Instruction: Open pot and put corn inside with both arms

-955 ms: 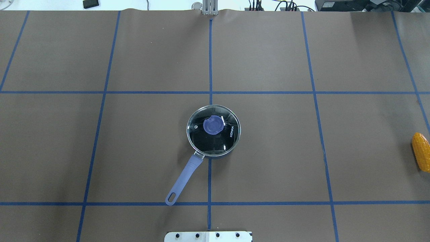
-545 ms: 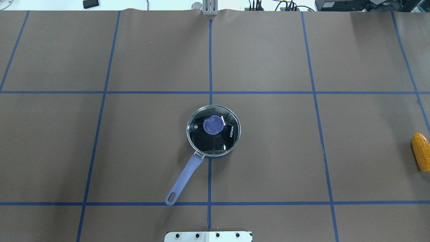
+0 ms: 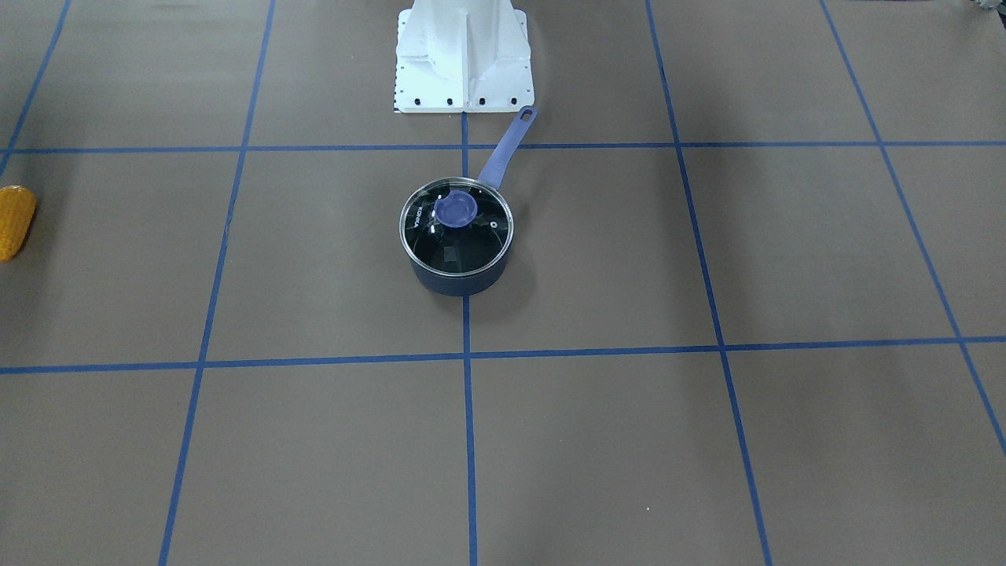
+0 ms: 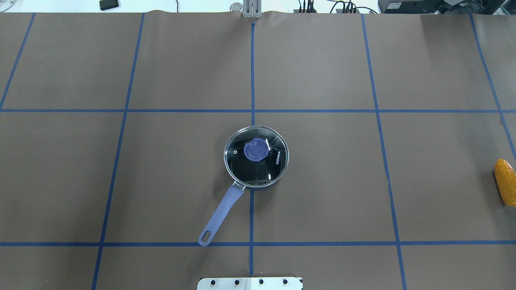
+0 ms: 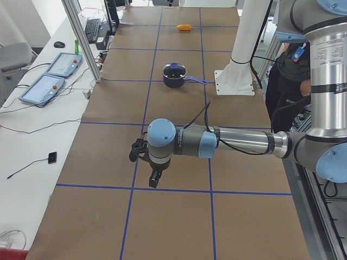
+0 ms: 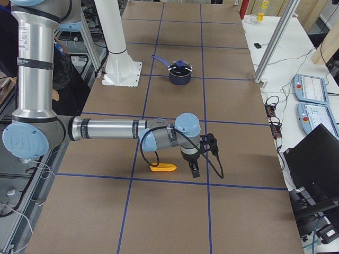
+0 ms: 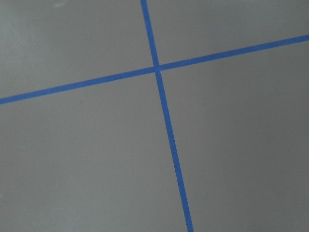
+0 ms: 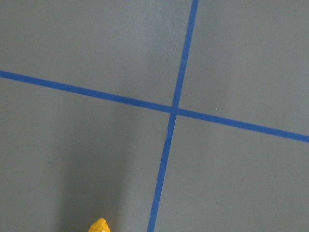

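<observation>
The brown counter (image 4: 322,181), crossed by blue tape lines (image 4: 252,72), carries the pot (image 3: 456,281) at centre, lid (image 4: 250,173) on – the corn (image 4: 506,181) lies at the overhead view's right edge. A white desk (image 5: 32,141) stands beside. For the left gripper (image 5: 154,180) and the right gripper (image 6: 194,170) I cannot tell – spread or pressed together

The left arm (image 5: 238,142) is stretched out low with its forearm level, and the left hand (image 5: 154,179) is pointed straight down from the wrist. The right arm (image 6: 106,128) is posed the same way, with the right hand (image 6: 194,170) pointed down. From the 2 side views it cannot be told whether either hand is open.
</observation>
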Controlling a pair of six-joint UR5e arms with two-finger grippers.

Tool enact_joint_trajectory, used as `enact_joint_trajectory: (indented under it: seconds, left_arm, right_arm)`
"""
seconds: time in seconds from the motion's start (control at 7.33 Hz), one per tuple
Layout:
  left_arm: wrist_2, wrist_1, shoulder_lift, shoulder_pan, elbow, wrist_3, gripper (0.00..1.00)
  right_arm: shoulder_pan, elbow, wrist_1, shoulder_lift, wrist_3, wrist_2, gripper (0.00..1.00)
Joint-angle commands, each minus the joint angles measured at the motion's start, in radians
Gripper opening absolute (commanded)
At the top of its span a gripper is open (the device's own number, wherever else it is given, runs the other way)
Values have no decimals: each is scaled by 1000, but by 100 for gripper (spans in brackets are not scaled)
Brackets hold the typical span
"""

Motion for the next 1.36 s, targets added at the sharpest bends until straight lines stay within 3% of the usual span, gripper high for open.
enact_joint_trajectory:
  seconds: [0.0, 0.27, 0.68, 0.95, 1.09, 1.23]
  left_arm:
    - [-22, -188, -74, 1, 65, -10, 99]
    - [-123, -253, -86, 2, 46, -16, 99]
    - [-117, -325, -158, 102, 3, -299, 99]
    - [5, -302, -219, 245, -52, -544, 100]
    - [74, -242, -277, 342, -85, -680, 100]
    - [98, -105, -362, 413, -121, -749, 100]
  right_arm:
    - [-14, -2, 75, 23, 67, 18, 100]
    - [-20, 6, 73, 44, 102, 25, 100]
    - [-81, 53, 96, 50, 330, 6, 100]
    - [-153, 87, 96, 44, 467, -49, 100]
    - [-179, 89, 96, 37, 475, -80, 100]
    - [-189, 89, 98, 28, 475, -83, 100]
